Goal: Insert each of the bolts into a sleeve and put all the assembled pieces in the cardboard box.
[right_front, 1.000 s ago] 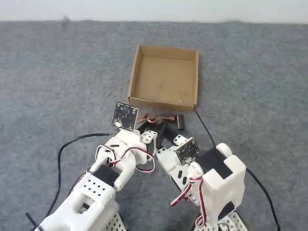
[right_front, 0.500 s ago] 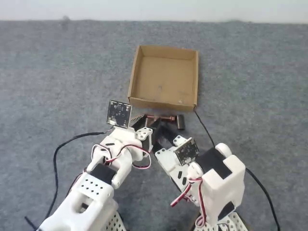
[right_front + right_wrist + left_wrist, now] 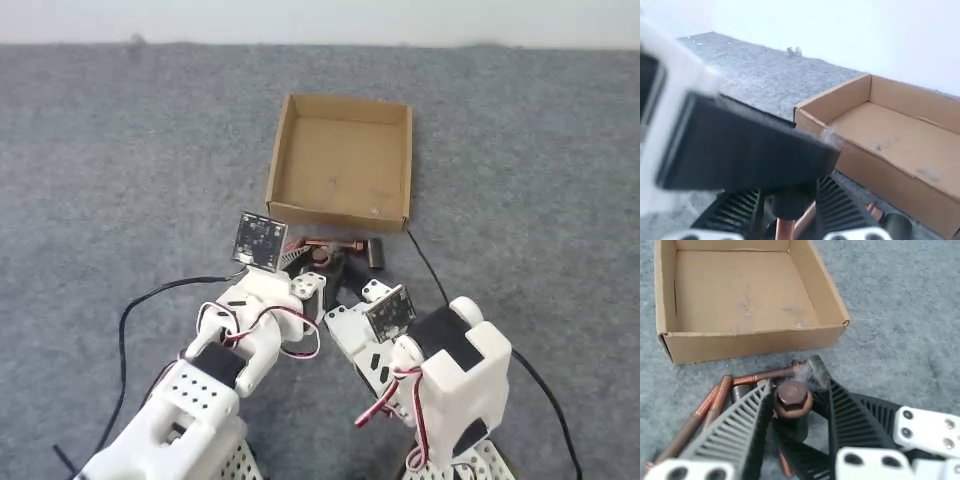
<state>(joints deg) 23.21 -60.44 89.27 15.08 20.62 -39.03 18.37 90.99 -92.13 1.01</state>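
Right hand (image 3: 789,194) clamping sleeve (image 3: 789,204), left hand (image 3: 799,390) parted

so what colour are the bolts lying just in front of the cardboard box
Copper-brown, with a metallic sheen. The bolts show best in the left wrist view.

White arms (image 3: 470,385); black ribbed fingers (image 3: 740,435); red cables (image 3: 385,402)

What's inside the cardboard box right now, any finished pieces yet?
Inside the cardboard box only bare floor with faint scuffs shows, no pieces. Its near wall covers a thin strip of floor. The bolts lie outside, in front of that wall.
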